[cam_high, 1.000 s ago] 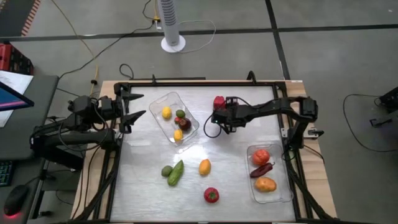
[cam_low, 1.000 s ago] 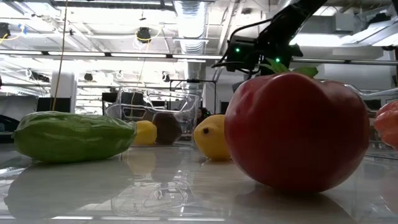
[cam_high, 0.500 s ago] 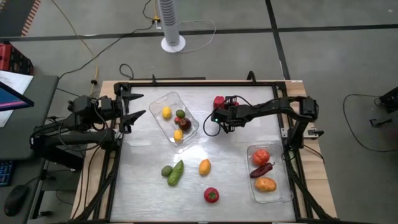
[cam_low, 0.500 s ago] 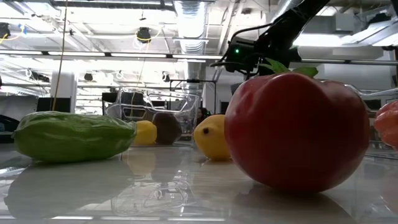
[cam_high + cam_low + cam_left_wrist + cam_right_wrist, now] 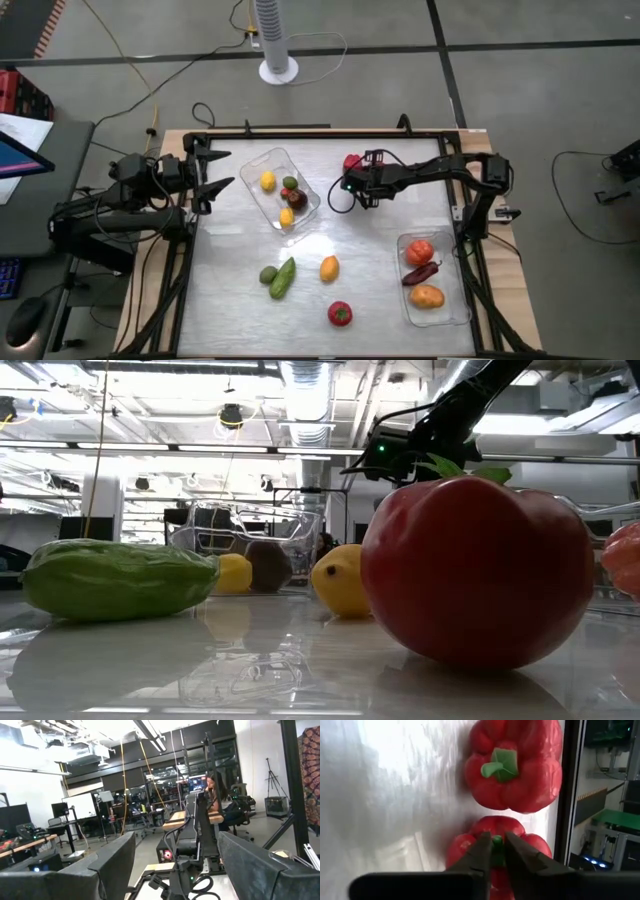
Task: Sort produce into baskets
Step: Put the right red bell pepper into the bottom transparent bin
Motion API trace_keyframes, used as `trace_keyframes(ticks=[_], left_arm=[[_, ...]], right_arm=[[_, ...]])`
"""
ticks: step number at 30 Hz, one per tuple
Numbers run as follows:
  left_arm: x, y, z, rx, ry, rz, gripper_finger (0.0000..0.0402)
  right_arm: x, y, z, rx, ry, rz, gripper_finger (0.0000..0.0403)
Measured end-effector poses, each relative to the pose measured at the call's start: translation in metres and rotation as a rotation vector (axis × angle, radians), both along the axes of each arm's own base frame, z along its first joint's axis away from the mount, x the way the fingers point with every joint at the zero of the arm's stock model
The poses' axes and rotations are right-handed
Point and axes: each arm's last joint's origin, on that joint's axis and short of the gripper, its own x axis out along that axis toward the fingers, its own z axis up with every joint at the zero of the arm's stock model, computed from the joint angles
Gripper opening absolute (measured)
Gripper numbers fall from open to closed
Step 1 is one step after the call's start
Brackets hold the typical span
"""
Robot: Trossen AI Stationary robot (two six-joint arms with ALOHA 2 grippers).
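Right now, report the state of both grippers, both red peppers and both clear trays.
Left gripper: open, empty, at the table's left edge.
Right gripper: shut on a green stem.
Nearer red bell pepper: stem up, pinched by its stem.
Farther red bell pepper: stem up, untouched.
Left clear plastic tray: partly filled.
Right clear plastic tray: partly filled.

place: robotics lab | evidence: exposed ceiling ducts (image 5: 300,390), desks with monitors (image 5: 197,782), whiteboard (image 5: 84,806), floor cables (image 5: 120,60)
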Motion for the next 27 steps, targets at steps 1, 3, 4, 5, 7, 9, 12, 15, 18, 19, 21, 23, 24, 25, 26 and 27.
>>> trace_keyframes(ticks=[1,3,4,5,7,9,12,15,18,19,21,23,24,25,26,27], left_arm=[[0.0,0.0,0.0,0.0,0.0,0.0,0.027],[0.0,0.0,0.0,0.0,0.0,0.0,0.027],[0.0,0.0,0.0,0.0,0.0,0.0,0.027],[0.0,0.0,0.0,0.0,0.0,0.0,0.027],[0.0,0.0,0.0,0.0,0.0,0.0,0.027],[0.0,0.0,0.0,0.0,0.0,0.0,0.027],[0.0,0.0,0.0,0.0,0.0,0.0,0.027],[0.0,0.0,0.0,0.0,0.0,0.0,0.027],[0.0,0.0,0.0,0.0,0.001,0.0,0.027],[0.0,0.0,0.0,0.0,0.002,0.0,0.027],[0.0,0.0,0.0,-0.001,0.004,0.0,0.027],[0.0,0.0,-0.001,-0.002,0.008,0.0,0.027],[0.0,0.0,-0.001,-0.004,0.008,0.0,0.027],[0.0,0.0,-0.001,-0.006,0.007,-0.001,0.027],[0.0,0.0,-0.001,-0.007,0.007,-0.001,0.027],[0.0,0.0,-0.001,-0.008,0.007,-0.001,0.027]], right_arm=[[0.0,-0.001,0.0,0.0,0.0,-0.004,0.0065],[-0.001,-0.002,0.0,0.001,-0.005,-0.01,0.005],[-0.001,-0.002,0.0,0.001,-0.007,-0.014,0.0043],[0.0,-0.002,0.0,0.001,-0.009,-0.015,0.0037],[0.0,-0.001,0.0,0.001,-0.005,-0.012,0.003],[0.0,0.004,0.002,-0.004,0.016,0.001,0.003],[0.005,0.014,0.015,-0.042,0.06,0.01,0.0033],[0.012,0.03,0.036,-0.065,0.086,0.015,0.0039],[0.018,0.054,0.064,-0.052,0.086,0.011,0.0039],[0.019,0.063,0.075,-0.031,0.074,0.004,0.0039],[0.019,0.08,0.095,0.045,0.051,-0.031,0.0039],[0.016,0.097,0.115,0.142,0.019,-0.096,0.004],[0.013,0.104,0.125,0.196,0.009,-0.133,0.0041],[0.011,0.112,0.135,0.252,0.001,-0.172,0.0042],[0.007,0.119,0.143,0.301,-0.002,-0.208,0.0043],[0.004,0.127,0.15,0.354,0.002,-0.246,0.0043]])
